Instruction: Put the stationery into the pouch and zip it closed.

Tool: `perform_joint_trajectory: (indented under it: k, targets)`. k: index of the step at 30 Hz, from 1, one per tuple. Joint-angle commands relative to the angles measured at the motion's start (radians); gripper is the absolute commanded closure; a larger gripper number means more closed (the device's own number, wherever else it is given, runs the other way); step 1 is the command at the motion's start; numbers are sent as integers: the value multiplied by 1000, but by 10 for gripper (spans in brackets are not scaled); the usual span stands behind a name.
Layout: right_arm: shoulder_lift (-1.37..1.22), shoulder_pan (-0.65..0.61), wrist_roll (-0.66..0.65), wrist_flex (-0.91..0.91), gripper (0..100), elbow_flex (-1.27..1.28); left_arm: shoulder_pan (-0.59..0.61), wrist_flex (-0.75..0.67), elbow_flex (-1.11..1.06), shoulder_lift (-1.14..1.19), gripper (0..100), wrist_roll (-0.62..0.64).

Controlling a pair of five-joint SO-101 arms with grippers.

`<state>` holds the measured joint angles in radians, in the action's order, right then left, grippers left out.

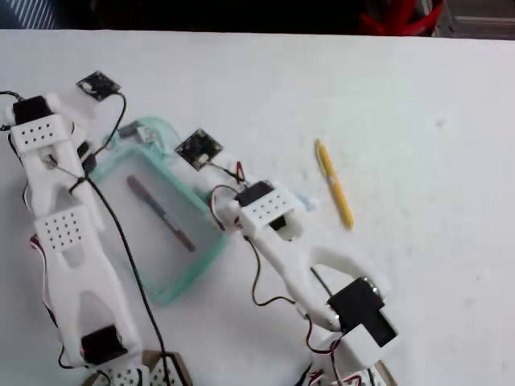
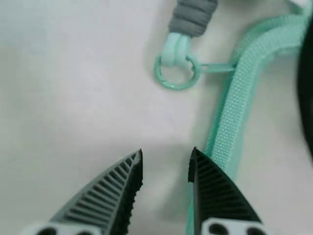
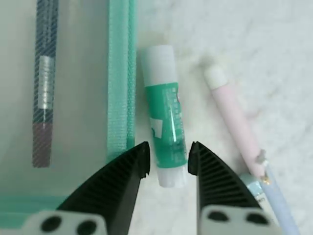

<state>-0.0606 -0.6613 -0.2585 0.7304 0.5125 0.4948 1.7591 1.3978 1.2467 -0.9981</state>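
Roughly a quarter done, by the look of it: one dark grey pen (image 1: pixel 161 213) already inside the pouch (image 1: pixel 193 272), lying lengthwise under the clear panel; glue stick (image 3: pixel 166 127), pink-and-blue pen (image 3: pixel 234 117) and yellow pen (image 1: pixel 334 183) yet to go in, and the zip, as far as can be judged, yet to be run shut. Pouch flat on the white table (image 1: pixel 418 104), toward its left edge, slanting from the far left toward the near middle. Glue stick just outside the pouch's long edge on the side toward the table's middle, parallel to it and nearly touching; pink-and-blue pen just beside that, apart from it; yellow pen well apart, out near the middle of the table. Right gripper (image 3: pixel 167 156) low over the glue stick, jaws spread to either side of its end, not visibly pressing on it. Left gripper (image 2: pixel 165 171) near the pouch's far corner, jaws spread with bare table between, close to the zip pull (image 2: pixel 177 63). Materials: soft see-through plastic bordered by mint-green woven webbing (image 2: pixel 244 98); pull a thin mint ring on a doubled loop, topped by a grey ribbed tab (image 2: pixel 193 17). Glue stick a smooth, hard cylinder, green body, white at both ends, likely to roll. Pens slim and smooth, the pink one matt with a pale blue section. Fingers (image 3: pixel 117 181) dark, wedge-shaped, ridged for grip.
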Motion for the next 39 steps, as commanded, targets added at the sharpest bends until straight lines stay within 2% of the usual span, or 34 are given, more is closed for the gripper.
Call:
perform_joint_trajectory:
  k: [1, 6, 9, 13, 16, 20, 26, 29, 32, 36, 39]
  targets:
    - [18, -10, 5, -8, 865, -5, -27, 34, -307, -278, 823, -20]
    - [18, -10, 5, -8, 865, -5, -67, 20, -893, -748, 823, -158]
    - [18, -10, 5, -8, 865, -5, -56, -48, -1089, -947, 819, -158]
    - [12, -7, 5, -8, 865, -5, -54, -58, -1229, -1013, 773, -107]
    - [10, -5, 5, -10, 865, -5, -47, -54, -1269, -1012, 771, -32]
    - [10, -4, 5, -10, 865, -5, 4, -51, -1323, -1003, 770, -14]
    - [8, -8, 5, -10, 865, -3, 44, -181, -1324, -886, 730, 63]
    - [8, -8, 5, -10, 865, -3, 38, -183, -1280, -820, 711, 71]
    - [8, -8, 5, -10, 865, -3, 33, -127, -1203, -746, 710, 55]
    - [8, -8, 5, -12, 865, -3, 31, 25, -1103, -619, 714, -37]
    - [8, -8, 5, -13, 865, -3, 35, 17, -1043, -532, 714, 11]
